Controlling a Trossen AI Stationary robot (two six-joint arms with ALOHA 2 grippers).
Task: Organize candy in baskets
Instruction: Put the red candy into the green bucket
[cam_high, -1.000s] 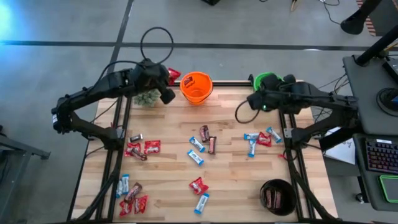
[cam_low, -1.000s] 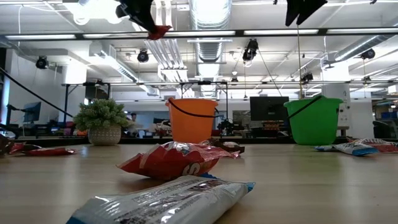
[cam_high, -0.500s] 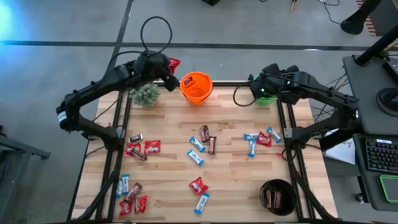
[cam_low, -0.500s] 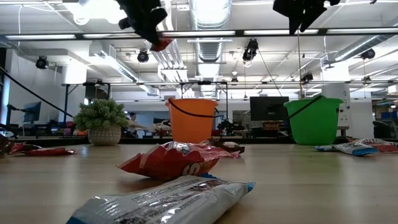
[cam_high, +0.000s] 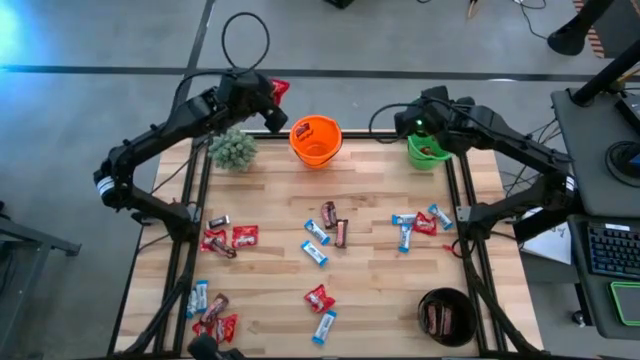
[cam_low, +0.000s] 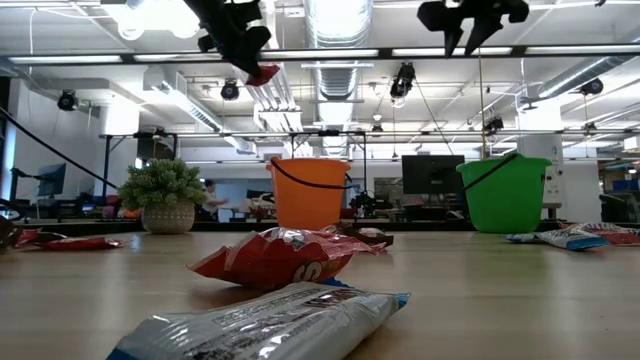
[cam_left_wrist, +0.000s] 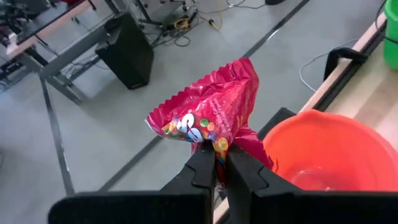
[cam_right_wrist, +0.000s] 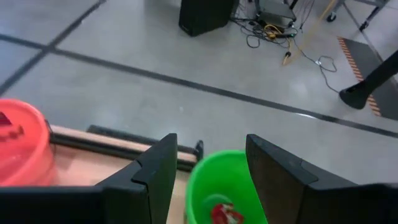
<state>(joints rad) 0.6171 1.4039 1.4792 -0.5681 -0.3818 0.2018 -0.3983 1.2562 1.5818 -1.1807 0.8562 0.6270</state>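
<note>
From up top my left gripper (cam_high: 277, 95) is hanging just off the back edge of the table (cam_high: 370, 290), pinched tight on a red candy pack (cam_left_wrist: 208, 115), right beside the orange basket (cam_high: 316, 140). The fuzzy plant (cam_high: 232, 150) sits close by on that arm's other side, so it's a bit tight there. The pack sticks up out of the fingers with its crimped end on top and its long axis roughly upright; the lower part is hidden between the pads.

My right gripper (cam_right_wrist: 208, 168) hovers over the green basket (cam_right_wrist: 225, 190), fingers spread with nothing between them. There's something red at the bottom of that basket, but it's cut off, so I can't tell what it is.

The rest of the candy is scattered flat across the wood: a cluster (cam_high: 210, 315) at the front left corner, a few in the middle (cam_high: 328, 228), and some light blue ones (cam_high: 420, 225) over on the right. The black basket (cam_high: 445, 315) at the front right has a dark bar or two inside, hard to make out.
</note>
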